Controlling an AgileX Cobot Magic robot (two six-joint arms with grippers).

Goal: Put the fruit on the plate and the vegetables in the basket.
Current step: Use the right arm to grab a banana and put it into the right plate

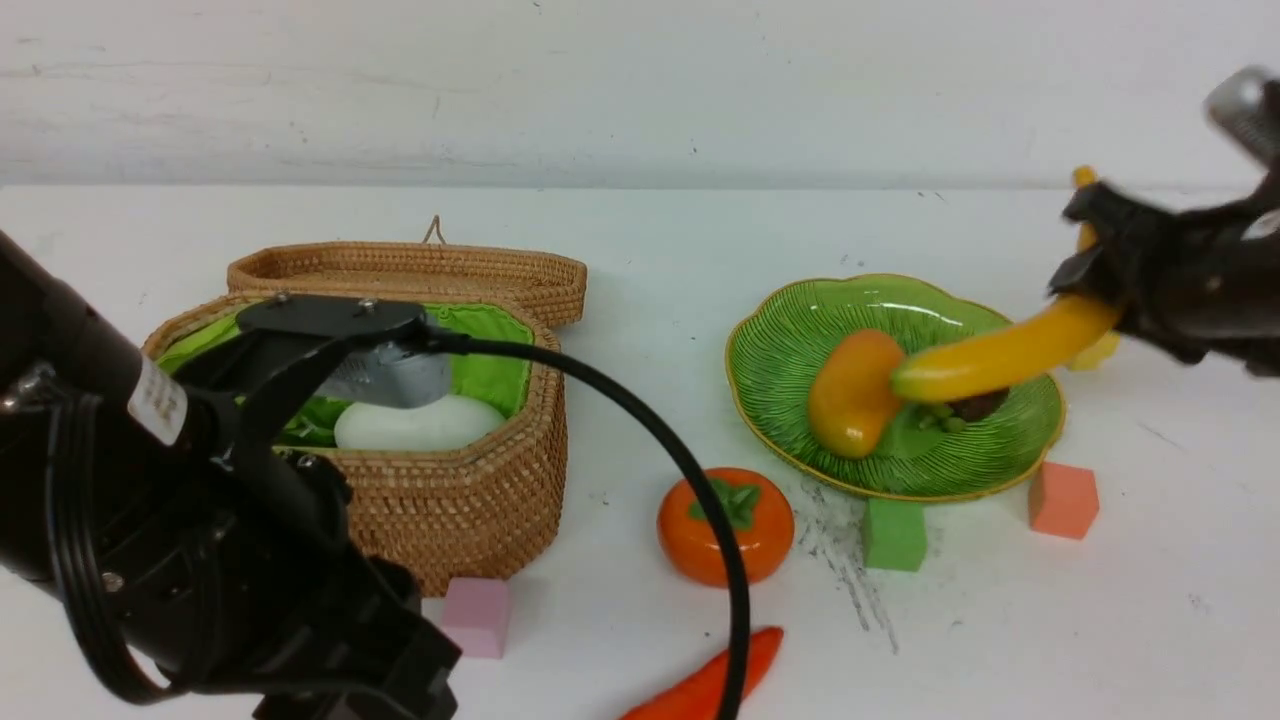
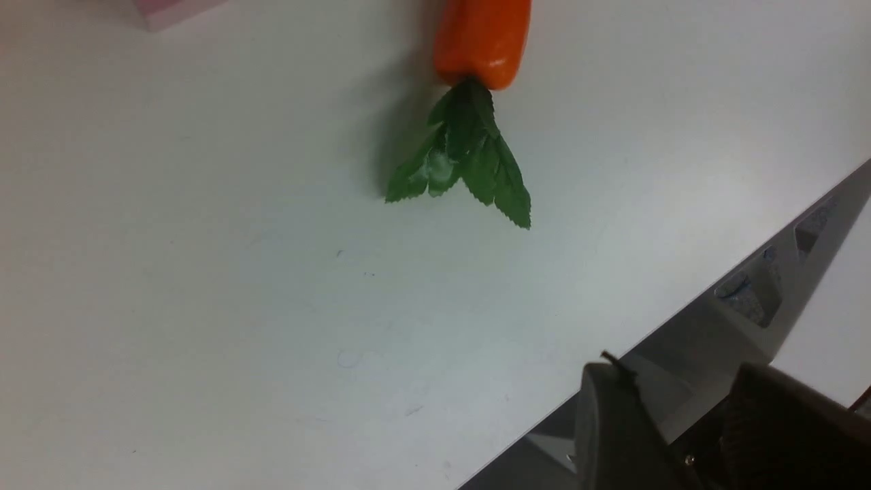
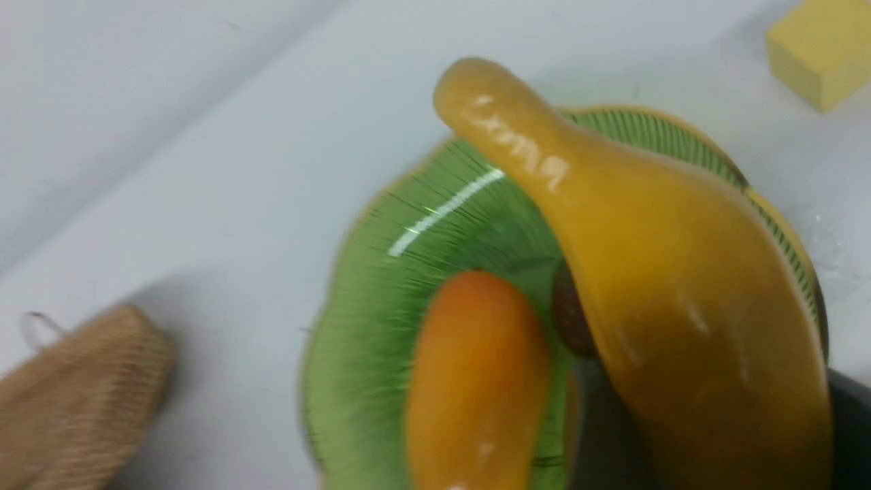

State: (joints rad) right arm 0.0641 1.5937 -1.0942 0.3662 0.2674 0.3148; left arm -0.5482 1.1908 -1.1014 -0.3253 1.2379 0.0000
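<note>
1. The right claw (image 1: 1095, 285) is clamped on the banana (image 1: 1000, 358) near one end, and we see it hanging over the plate (image 1: 790, 325). We cannot tell whether it touches anything.
2. On the plate lies the mango (image 1: 852, 395), with the dark mangosteen (image 1: 978, 405) tucked under the banana.
3. The persimmon (image 1: 725, 525) sits on the table (image 1: 640, 250), out front, between the basket (image 1: 470, 500) and the plate.
4. In the basket, with its lid (image 1: 410, 268) thrown back, we spot the white radish (image 1: 420, 425).
5. The left claw (image 2: 680, 435) is up above the table's near edge, jaws partly apart, nothing between them.
6. The carrot (image 2: 482, 37) lies on the table near that claw, its leaves pointing towards it.
</note>
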